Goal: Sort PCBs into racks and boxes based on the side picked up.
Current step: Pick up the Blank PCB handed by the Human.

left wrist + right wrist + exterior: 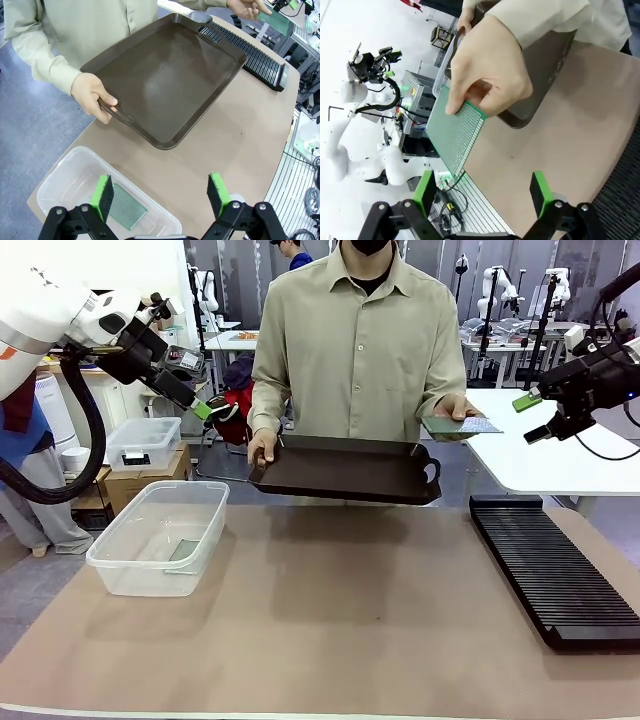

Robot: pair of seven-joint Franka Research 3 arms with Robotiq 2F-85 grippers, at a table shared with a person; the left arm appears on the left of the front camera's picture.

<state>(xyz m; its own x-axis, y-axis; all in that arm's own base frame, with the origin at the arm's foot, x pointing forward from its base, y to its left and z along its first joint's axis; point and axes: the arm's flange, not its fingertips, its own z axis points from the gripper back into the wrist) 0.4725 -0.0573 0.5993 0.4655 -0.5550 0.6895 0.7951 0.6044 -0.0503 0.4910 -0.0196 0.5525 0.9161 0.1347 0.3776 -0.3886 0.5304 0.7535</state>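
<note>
The person's hand (pixel 458 408) holds out a green PCB (pixel 462 425) flat toward my right gripper (pixel 537 416), which hangs open just right of it. In the right wrist view that PCB (pixel 454 132) is pinched in the hand (pixel 487 70) a short way in front of my open green pads (pixel 423 190). Another PCB (pixel 126 213) lies in the clear box (pixel 160 536) on the table's left. My left gripper (pixel 214 410) is open, raised above and behind the box. The long black slotted rack (pixel 555 570) lies at the table's right.
The person's other hand (pixel 93 96) holds a dark brown tray (pixel 345 470) over the table's far edge. A smaller lidded clear bin (pixel 143 443) sits on cardboard boxes at the left. A white table (pixel 530 455) stands behind the rack.
</note>
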